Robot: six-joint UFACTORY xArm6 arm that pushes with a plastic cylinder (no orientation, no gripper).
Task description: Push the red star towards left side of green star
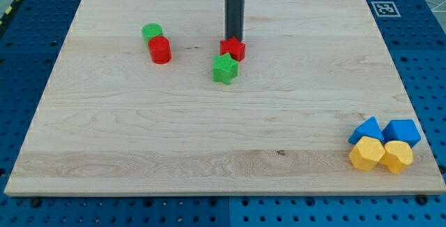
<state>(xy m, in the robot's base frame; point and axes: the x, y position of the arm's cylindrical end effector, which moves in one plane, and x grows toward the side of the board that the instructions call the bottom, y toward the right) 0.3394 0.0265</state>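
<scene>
The red star (233,49) lies on the wooden board (223,129) near the top middle. The green star (224,68) sits just below it, slightly to the left, and the two seem to touch. My dark rod comes down from the view's top, and my tip (233,39) stands at the red star's top edge, touching it or nearly so.
A green cylinder (152,32) and a red cylinder (159,49) stand together left of the stars. At the bottom right corner are two blue blocks (366,129) (402,131) and two yellow blocks (366,153) (396,156). A marker tag (384,8) is at the top right.
</scene>
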